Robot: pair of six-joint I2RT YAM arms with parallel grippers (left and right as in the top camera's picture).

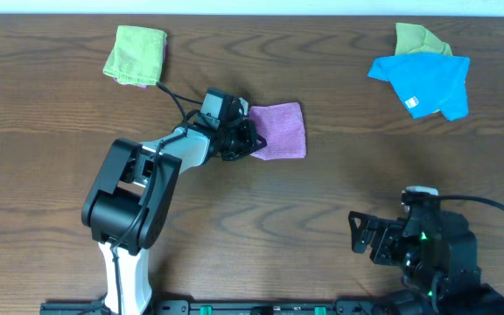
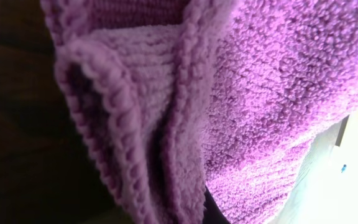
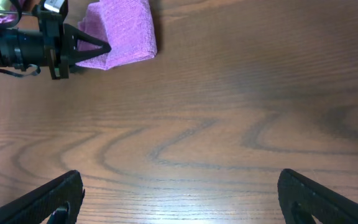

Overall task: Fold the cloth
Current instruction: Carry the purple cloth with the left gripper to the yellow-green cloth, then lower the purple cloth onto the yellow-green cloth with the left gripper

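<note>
The folded purple terry cloth point(image 1: 283, 131) lies near the middle of the brown wooden table point(image 1: 322, 192). The left gripper point(image 1: 245, 140) pinches its left edge between the jaws. The right gripper point(image 3: 179, 193) hovers well apart, with its jaws spread wide.

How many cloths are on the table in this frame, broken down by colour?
green cloth: 2
purple cloth: 2
blue cloth: 1
Total: 5
</note>
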